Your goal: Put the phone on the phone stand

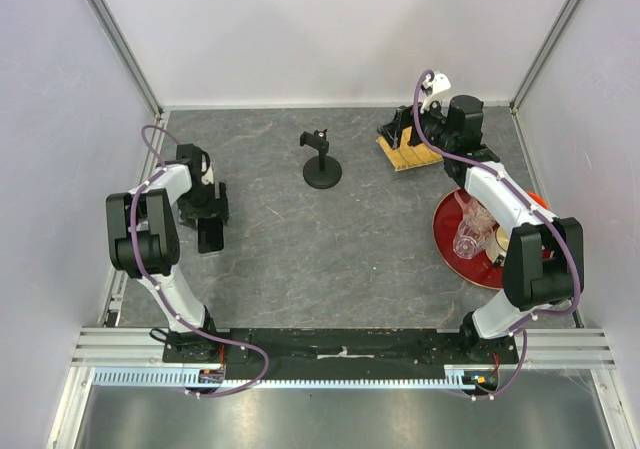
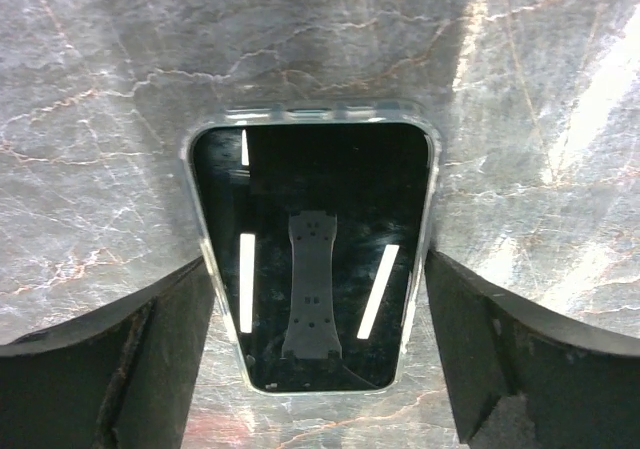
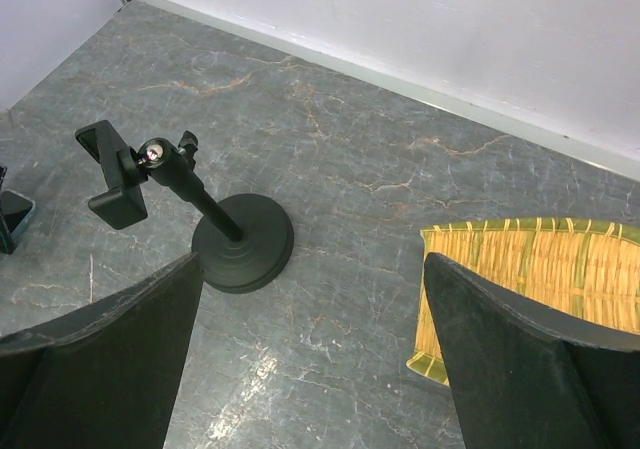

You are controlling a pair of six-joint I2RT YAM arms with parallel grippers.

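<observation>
phone (image 2: 315,259) between open left gripper (image 2: 318,354) fingers

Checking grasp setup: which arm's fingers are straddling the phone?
The left gripper: its open fingers flank the phone lying flat on the table. The right gripper hovers near the phone stand, empty.

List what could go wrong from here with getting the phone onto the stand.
1. The phone lies flat on the table between the left gripper's open fingers; closing may slide it rather than lift it.
2. The stand has a small clip on a thin post, so a careless placement might tip it.
</observation>
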